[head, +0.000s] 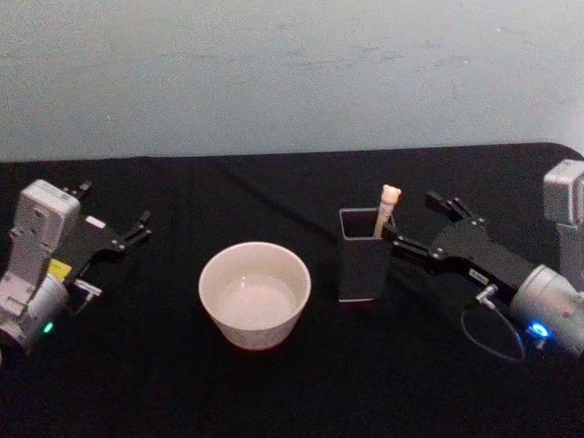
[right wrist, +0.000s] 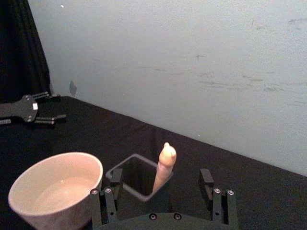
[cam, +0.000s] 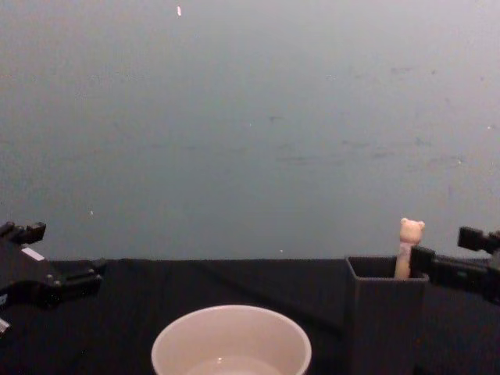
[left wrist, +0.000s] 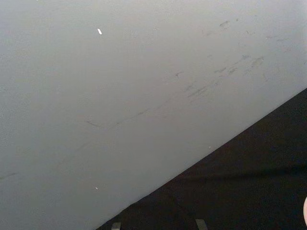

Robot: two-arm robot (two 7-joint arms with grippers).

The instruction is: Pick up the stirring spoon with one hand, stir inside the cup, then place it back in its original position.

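A dark grey square holder (head: 362,271) stands on the black table (head: 137,370) before a pale wall (head: 274,73).

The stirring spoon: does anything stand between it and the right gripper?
Nothing visible stands between the open right gripper and the upper part of the stirring spoon. Its lower part sits inside the dark grey holder, so a grasp should stay above its rim. The left gripper sits far left.

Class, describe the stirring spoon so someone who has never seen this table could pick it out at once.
On the black table, right of the wide cream cup, stands a dark grey square holder, the right gripper open beside it. The stirring spoon leans in that holder: the only slim pale stick there, topped with a small bear head.
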